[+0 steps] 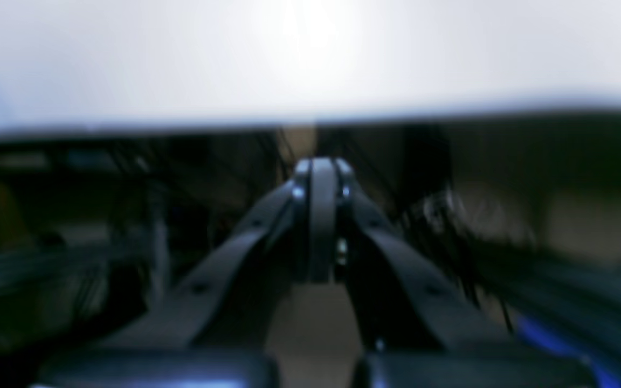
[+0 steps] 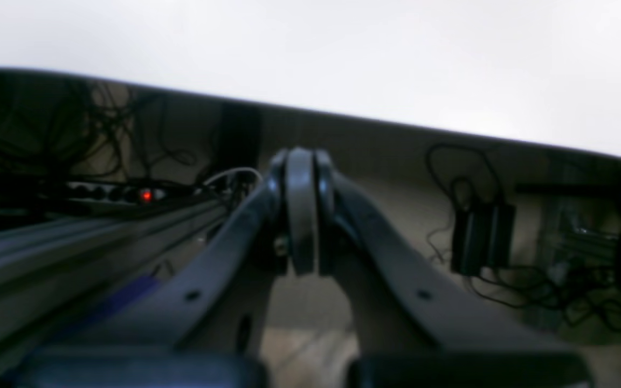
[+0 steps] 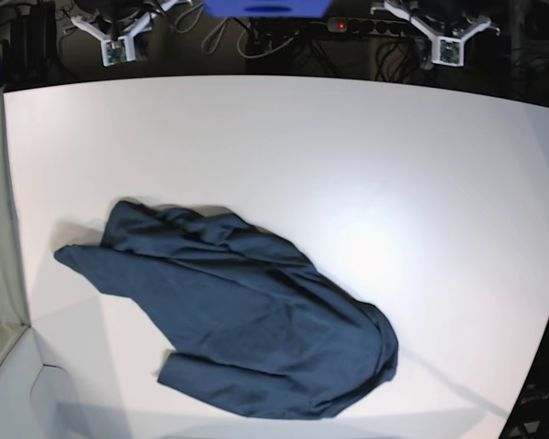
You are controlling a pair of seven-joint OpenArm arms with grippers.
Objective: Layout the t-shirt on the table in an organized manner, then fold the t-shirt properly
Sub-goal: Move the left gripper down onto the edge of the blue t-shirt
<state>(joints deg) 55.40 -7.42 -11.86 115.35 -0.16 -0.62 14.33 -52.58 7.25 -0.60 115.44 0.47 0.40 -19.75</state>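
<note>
Both grippers clenched empty; t-shirt lying crumpled well beyond them, needing spreading flat on table.

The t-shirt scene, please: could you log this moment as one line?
t-shirt: crumpled, unfolded, near front of table | left gripper: shut, empty | right gripper: shut, empty | both off the cloth

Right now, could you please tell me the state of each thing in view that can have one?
t-shirt: crumpled and rumpled, lying diagonally, not spread flat, unfolded, untouched by either arm.
table: bearing only the shirt.
left claw: shut, empty, held off the table's edge.
right claw: shut, empty, also off the table's edge.
power strip: red light on.
</note>
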